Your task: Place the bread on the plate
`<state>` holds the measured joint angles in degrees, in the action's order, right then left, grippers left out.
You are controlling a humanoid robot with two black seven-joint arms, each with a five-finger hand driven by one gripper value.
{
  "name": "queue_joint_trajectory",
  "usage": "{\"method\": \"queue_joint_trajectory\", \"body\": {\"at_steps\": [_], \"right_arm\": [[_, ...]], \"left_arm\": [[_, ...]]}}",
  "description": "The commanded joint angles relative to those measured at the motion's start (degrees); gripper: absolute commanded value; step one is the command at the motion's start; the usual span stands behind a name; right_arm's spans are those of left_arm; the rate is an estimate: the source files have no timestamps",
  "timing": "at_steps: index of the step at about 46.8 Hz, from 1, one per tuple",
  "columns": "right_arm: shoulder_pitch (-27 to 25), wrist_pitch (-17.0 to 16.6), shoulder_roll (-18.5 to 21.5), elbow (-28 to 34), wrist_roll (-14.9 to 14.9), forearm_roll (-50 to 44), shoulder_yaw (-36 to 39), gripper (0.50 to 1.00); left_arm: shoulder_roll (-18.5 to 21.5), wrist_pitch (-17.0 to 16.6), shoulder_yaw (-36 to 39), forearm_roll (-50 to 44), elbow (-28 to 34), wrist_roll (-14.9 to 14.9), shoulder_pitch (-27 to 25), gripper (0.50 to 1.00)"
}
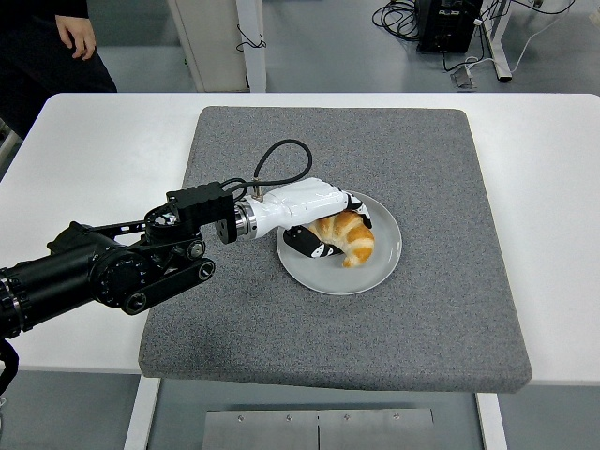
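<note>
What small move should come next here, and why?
Probably open the fingers and let go: the bread already lies on the plate, with the left robot hand closed around it.

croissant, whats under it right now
The white plate is under the croissant, on the grey mat. The left hand wraps it from the left, so whether its left end touches the plate is hidden.
</note>
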<state>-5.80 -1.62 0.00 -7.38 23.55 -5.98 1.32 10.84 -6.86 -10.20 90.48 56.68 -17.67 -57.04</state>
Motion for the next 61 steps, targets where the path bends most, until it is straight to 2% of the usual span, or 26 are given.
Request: {"method": "queue_joint_trajectory", "body": {"at_steps": [1, 6, 19, 30, 36, 40, 49, 55, 61], "right_arm": [[0.0, 0.03, 0.0, 0.0, 0.0, 0.0, 0.0, 1.0], [0.0, 0.03, 0.0, 0.0, 0.0, 0.0, 0.0, 1.0], [0.0, 0.03, 0.0, 0.0, 0.0, 0.0, 0.0, 1.0], [0.0, 0.03, 0.0, 0.0, 0.0, 0.0, 0.0, 1.0], [0.0, 0.03, 0.0, 0.0, 0.0, 0.0, 0.0, 1.0], [0.0, 0.03, 0.0, 0.0, 0.0, 0.0, 0.0, 1.0], [0.0, 0.03, 0.0, 0.0, 0.0, 0.0, 0.0, 1.0], [0.0, -0.05, 0.0, 0.0, 0.0, 0.0, 0.0, 1.0], [0.0, 0.03, 0.0, 0.0, 0.0, 0.0, 0.0, 1.0]], "left_arm": [[-0.03, 0.0, 0.01, -0.04, 0.01, 0.0, 0.17, 0.636], [-0.12, 0.0, 0.01, -0.04, 0.01, 0.0, 0.26, 0.805], [-0.12, 0.18, 0.01, -0.04, 0.09, -0.17, 0.35, 0.933], [0.32, 1.84, -0.26, -1.44, 1.15, -0.61, 0.17, 0.957], [1.29, 5.36, -1.05, -5.65, 3.17, -0.7, -0.44, 0.961], [3.3, 6.77, -1.22, -8.56, 4.84, -0.61, -0.7, 0.963], [7.0, 7.21, -3.77, -11.01, 6.95, -0.7, -0.97, 0.969], [7.53, 7.21, -7.99, -19.71, 6.86, -0.7, -0.35, 0.969], [7.96, 6.77, -8.78, -27.8, 6.86, -0.53, -0.27, 0.971]]}}
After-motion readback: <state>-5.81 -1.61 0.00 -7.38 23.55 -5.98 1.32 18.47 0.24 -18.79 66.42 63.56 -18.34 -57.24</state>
